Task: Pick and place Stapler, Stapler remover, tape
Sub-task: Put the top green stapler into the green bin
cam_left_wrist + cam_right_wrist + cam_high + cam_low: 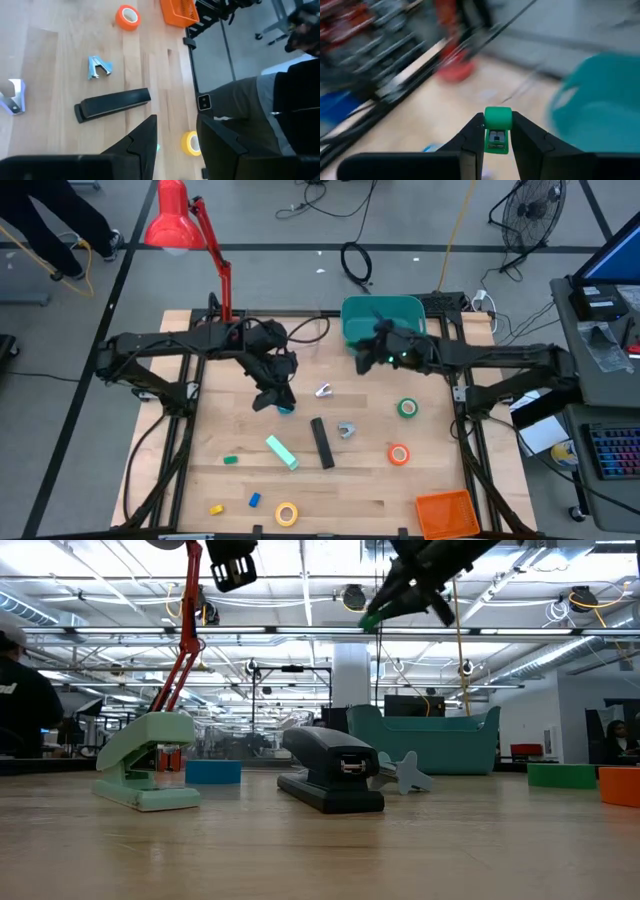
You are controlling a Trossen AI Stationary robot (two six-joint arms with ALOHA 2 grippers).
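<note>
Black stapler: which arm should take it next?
Left. The left tool is open, empty, nearest the black stapler; the right tool is shut on a small green item by the teal bin.

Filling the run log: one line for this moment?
right gripper: shut on small green block, raised by teal bin | left gripper: open, above table | black bar-shaped stapler: untouched

Grey floor (300,230) around the wooden table (210,460), red desk lamp (172,218) at its far edge, fan (530,210), black cables (355,260), ceiling strip lights (300,585), person (25,700) beyond
</note>
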